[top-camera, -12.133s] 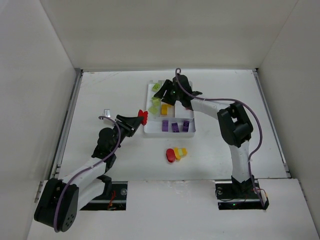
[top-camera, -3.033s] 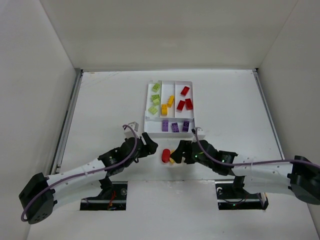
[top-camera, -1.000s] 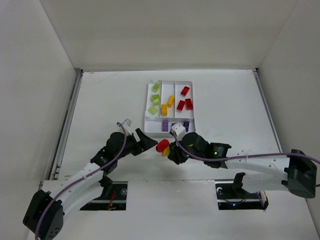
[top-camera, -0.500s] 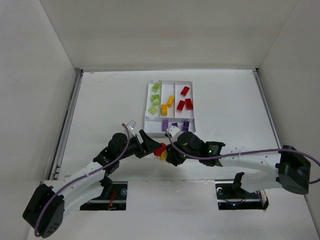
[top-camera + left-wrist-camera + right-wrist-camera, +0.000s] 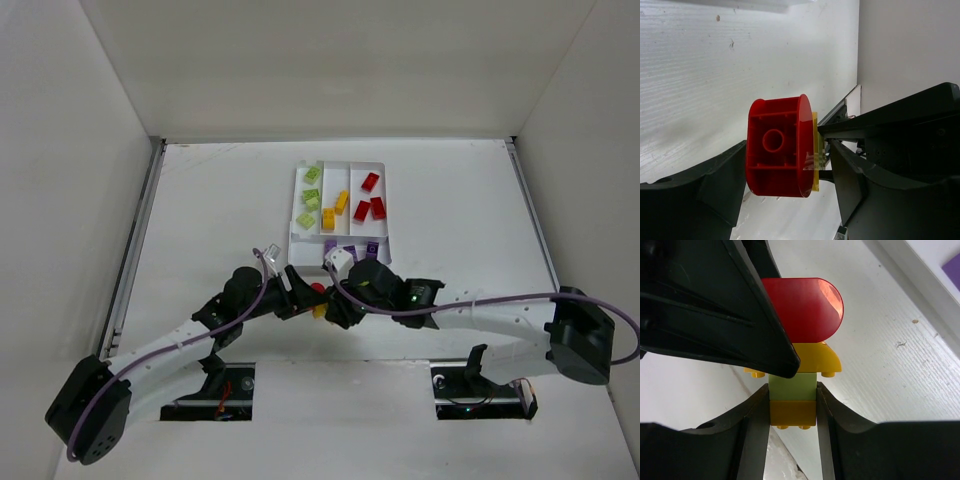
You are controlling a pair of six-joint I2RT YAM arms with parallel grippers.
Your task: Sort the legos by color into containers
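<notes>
Two grippers meet over a joined stack of legos at the lower centre of the overhead view, just below the white tray. The left gripper is closing on the red brick. The right gripper is clamped across the light green brick and the yellow-orange brick under it, with a yellow rounded brick sandwiched between red and green. The step appears to be pulling the stack apart. Done well, each arm would likely keep its grip firm and draw straight away along the studs with a slight rocking tilt, low over the table, so a freed piece cannot fly off. The stack counts four bricks. In the tray there are four light green in the left section and three red in the right. The middle section holds yellow-orange, two or perhaps three. The crosswise section holds purple, of which at least two show and the rest are hidden behind the right arm.
</notes>
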